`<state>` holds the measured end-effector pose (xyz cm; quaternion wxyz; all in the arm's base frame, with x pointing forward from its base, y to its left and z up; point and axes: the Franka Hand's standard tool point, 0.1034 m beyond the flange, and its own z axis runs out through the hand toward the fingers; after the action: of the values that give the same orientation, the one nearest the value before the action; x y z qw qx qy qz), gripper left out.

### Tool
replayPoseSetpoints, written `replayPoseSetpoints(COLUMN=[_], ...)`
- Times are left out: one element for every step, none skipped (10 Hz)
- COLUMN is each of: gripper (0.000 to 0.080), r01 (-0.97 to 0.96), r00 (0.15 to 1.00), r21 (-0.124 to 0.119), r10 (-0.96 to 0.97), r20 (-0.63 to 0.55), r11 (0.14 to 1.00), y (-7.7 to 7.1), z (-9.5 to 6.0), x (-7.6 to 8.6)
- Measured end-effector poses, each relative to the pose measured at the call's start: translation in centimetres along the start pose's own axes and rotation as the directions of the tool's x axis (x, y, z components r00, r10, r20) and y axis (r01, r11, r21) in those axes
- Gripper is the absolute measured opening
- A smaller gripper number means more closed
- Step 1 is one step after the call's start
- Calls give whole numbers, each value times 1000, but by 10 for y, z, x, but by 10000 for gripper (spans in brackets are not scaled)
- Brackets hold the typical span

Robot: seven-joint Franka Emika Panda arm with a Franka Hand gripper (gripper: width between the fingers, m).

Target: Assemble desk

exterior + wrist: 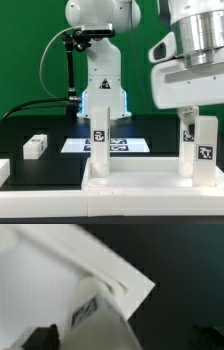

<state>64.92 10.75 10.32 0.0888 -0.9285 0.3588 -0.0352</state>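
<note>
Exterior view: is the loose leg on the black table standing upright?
No. The loose leg lies flat on its side on the black table, while three other legs stand upright in the desk top.

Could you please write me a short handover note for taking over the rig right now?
Gripper: open, holding nothing, fingers either side of the leg at the exterior view's right.
Desk top: lying flat at the front of the table.
Legs: one upright on the top at its left end; two more upright toward the right, one of them between the fingers. One loose leg lies on the table at the exterior view's left.
Marker board: flat behind the desk.
Done: three legs stand on the top.
Left: the loose leg; whether the standing legs are fully tightened cannot be told.
</note>
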Motion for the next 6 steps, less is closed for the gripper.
replayPoseSetpoints(gripper=[649,649,649,536,369,369], r01=[45,49,33,18,12,-77], r00=[999,999,999,1000,1000,997], r21=[-14,-12,-12,-12,-12,-20], r10=[-45,-49,-33,-18,-12,77], r20=[9,5,5,5,5,6], r11=[999,999,999,1000,1000,997], y=[0,0,0,0,0,4], z=[1,1,1,1,1,1], x=[-1,0,0,0,0,1])
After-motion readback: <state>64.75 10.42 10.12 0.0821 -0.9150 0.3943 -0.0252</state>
